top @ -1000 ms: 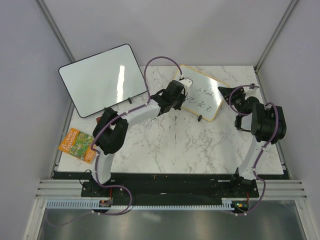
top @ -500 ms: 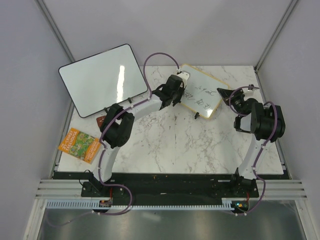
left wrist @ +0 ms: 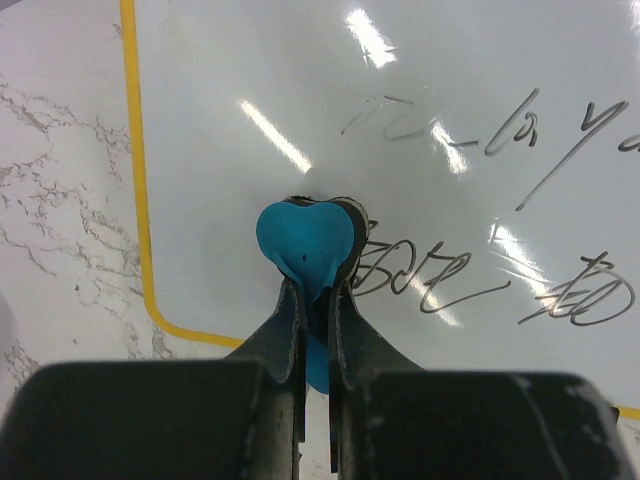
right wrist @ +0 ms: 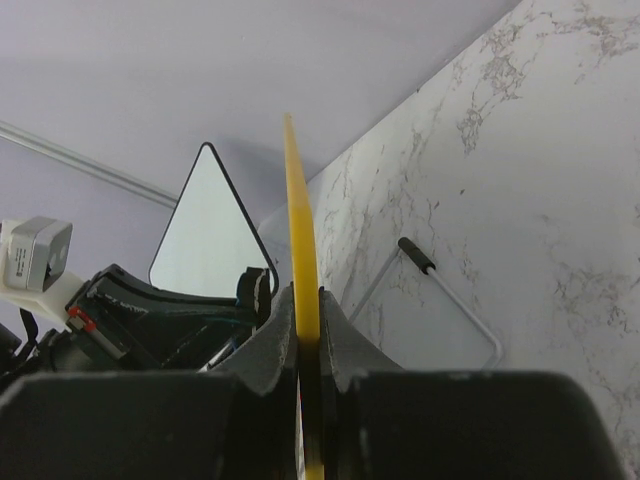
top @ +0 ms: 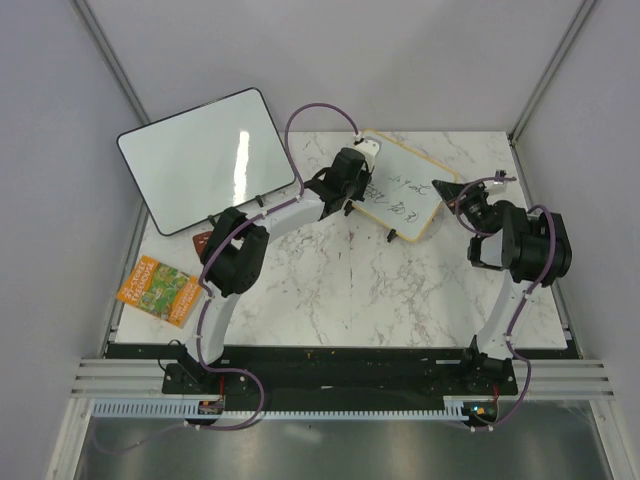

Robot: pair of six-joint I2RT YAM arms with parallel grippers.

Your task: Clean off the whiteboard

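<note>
The small whiteboard [top: 405, 190] with a yellowish frame and dark handwriting stands tilted at the back of the marble table. My left gripper [top: 355, 190] is shut on a blue eraser [left wrist: 305, 235], which presses on the whiteboard's face [left wrist: 450, 90] just left of the lower line of writing [left wrist: 500, 290]. My right gripper [top: 452, 190] is shut on the whiteboard's right edge. In the right wrist view the yellow frame [right wrist: 300, 220] runs up from between its fingers [right wrist: 280, 330], and the wire stand with a black foot [right wrist: 418, 256] shows behind the board.
A larger black-framed whiteboard [top: 200, 155] leans at the back left and shows in the right wrist view [right wrist: 205, 230]. A colourful booklet [top: 155, 290] lies at the table's left edge, and a small brown object [top: 202, 241] lies by the left arm.
My left gripper has moved a little back across the board with the eraser. My right gripper has closed on the board's right edge, and the board has shifted slightly.
</note>
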